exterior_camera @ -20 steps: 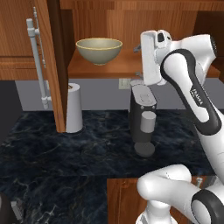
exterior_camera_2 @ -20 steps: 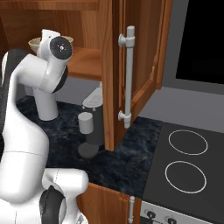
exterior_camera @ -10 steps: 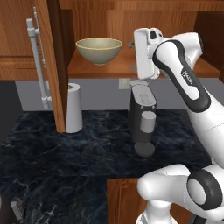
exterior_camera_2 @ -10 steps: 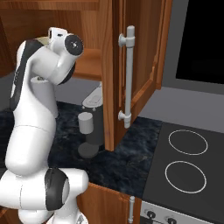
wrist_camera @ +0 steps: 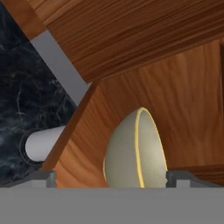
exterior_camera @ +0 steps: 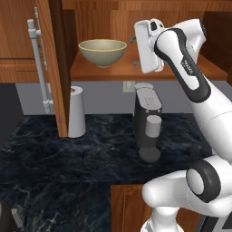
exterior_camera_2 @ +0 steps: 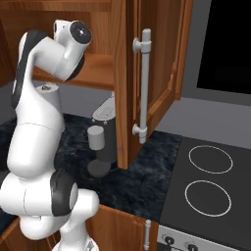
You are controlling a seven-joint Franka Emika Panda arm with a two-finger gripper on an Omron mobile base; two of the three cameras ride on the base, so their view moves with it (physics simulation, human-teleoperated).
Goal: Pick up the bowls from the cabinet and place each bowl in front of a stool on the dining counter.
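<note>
An olive-tan bowl (exterior_camera: 102, 52) with a yellowish rim stands on the shelf of the open reddish-brown cabinet (exterior_camera: 181, 69). My gripper (exterior_camera: 133, 51) hovers just right of the bowl at shelf height, open, its fingers pointing left at the bowl and holding nothing. In the hand view the bowl (wrist_camera: 131, 151) lies straight ahead, rolled on its side by the camera's tilt, in line with the gap of the open gripper (wrist_camera: 111, 178). The dining counter and stools are out of view.
The cabinet's left door (exterior_camera: 53, 68) and right door (exterior_camera_2: 125, 73) stand open, each with a grey bar handle (exterior_camera_2: 144, 88). Below the shelf, a coffee machine (exterior_camera: 147, 122) and a paper towel roll (exterior_camera: 76, 111) stand on the black marbled counter (exterior_camera: 68, 167). A stove (exterior_camera_2: 211, 181) lies to the right.
The hand has swung left and slightly up along the shelf, closer to the bowl, staying open. The bowl has not moved.
</note>
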